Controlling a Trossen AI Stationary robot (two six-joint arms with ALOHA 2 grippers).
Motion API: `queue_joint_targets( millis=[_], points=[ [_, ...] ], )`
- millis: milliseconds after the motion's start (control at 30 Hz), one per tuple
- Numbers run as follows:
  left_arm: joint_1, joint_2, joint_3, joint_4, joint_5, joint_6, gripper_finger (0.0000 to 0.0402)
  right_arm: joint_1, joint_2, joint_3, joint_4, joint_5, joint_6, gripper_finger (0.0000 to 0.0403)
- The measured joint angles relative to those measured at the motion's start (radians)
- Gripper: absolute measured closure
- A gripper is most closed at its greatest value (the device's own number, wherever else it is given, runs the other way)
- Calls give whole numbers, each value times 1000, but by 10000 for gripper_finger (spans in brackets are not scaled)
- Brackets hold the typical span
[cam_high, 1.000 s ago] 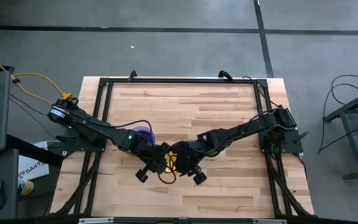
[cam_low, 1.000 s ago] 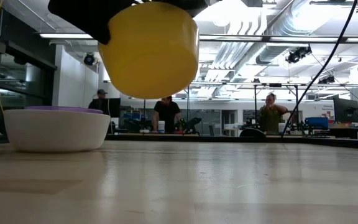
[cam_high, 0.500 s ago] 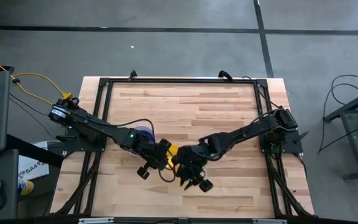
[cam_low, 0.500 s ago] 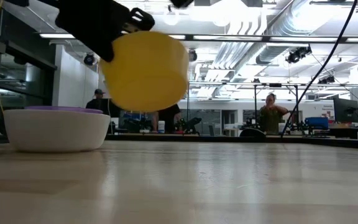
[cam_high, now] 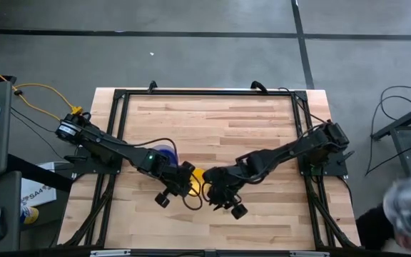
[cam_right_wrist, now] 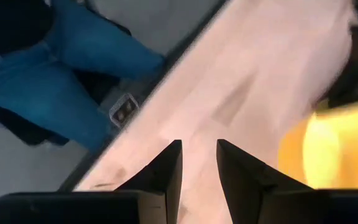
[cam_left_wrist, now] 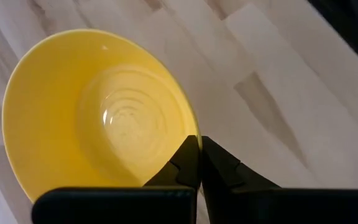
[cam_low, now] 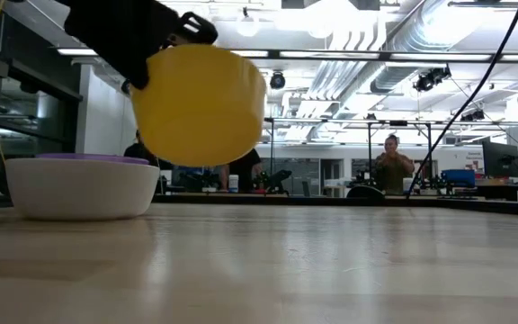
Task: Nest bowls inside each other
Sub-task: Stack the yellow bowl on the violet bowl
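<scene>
Our left gripper (cam_left_wrist: 197, 146) pinches the light, slick yellow bowl (cam_left_wrist: 98, 118) by its rim; right gripper (cam_right_wrist: 197, 155) released.

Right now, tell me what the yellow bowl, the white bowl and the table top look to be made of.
Yellow bowl: likely plastic, smooth and glossy; bright highlights and moulded rings show inside it.
White bowl: probably plastic too, smooth with a dull sheen; the low view alone leaves it open.
Table top: wood, a light butcher-block pattern of joined strips, with a soft satin reflection.
</scene>
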Motion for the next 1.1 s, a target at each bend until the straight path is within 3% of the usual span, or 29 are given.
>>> queue_joint_targets(
  millis=[333, 567, 833, 1100],
  points=[
    [0, -19, 2, -123, -104, -90, 401, 9, -8, 0, -104, 55, 75, 309],
    [0, -27, 115, -277, -185, -108, 401, 9, -7, 0, -140, 74, 90, 309],
    [0, -27, 123, -462, -203, -240, 401, 14, -7, -1, -257, 153, 155, 309],
    [-32, -35, 122, -523, -266, -309, 401, 11, -6, -86, -249, 153, 204, 309]
  ],
)
